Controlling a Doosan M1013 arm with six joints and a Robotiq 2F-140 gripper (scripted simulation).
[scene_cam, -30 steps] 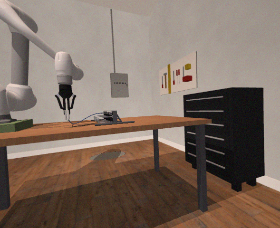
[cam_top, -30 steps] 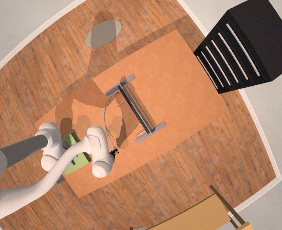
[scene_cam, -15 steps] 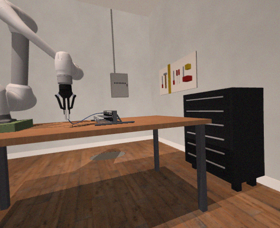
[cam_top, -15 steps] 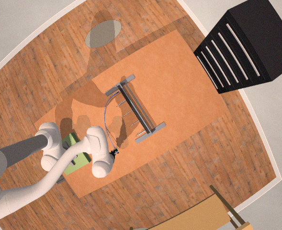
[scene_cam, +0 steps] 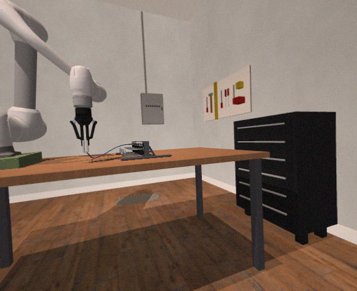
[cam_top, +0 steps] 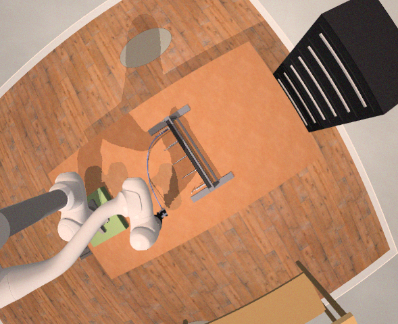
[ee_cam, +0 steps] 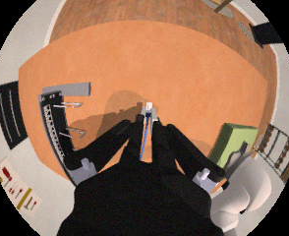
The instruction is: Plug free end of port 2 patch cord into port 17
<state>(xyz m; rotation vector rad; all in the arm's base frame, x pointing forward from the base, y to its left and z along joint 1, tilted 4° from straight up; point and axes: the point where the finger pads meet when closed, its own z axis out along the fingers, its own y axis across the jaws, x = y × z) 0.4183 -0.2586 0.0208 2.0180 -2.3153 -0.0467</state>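
Observation:
The grey rack (cam_top: 191,152) with its patch panel stands near the middle of the table; it also shows in the side view (scene_cam: 139,149) and at the left of the wrist view (ee_cam: 61,132). A blue patch cord (cam_top: 151,163) arcs from the rack's left end to my gripper (cam_top: 161,212). My gripper (scene_cam: 85,150) points straight down and is shut on the cord's free end plug (ee_cam: 147,114), holding it a little above the table top. The plug shows between the fingertips in the wrist view. Port numbers are too small to read.
Several thin pins (cam_top: 180,160) stick out of the rack's front toward the arm. The green robot base block (cam_top: 106,217) sits at the table's near-left edge. A black drawer cabinet (scene_cam: 285,172) stands beyond the table's right end.

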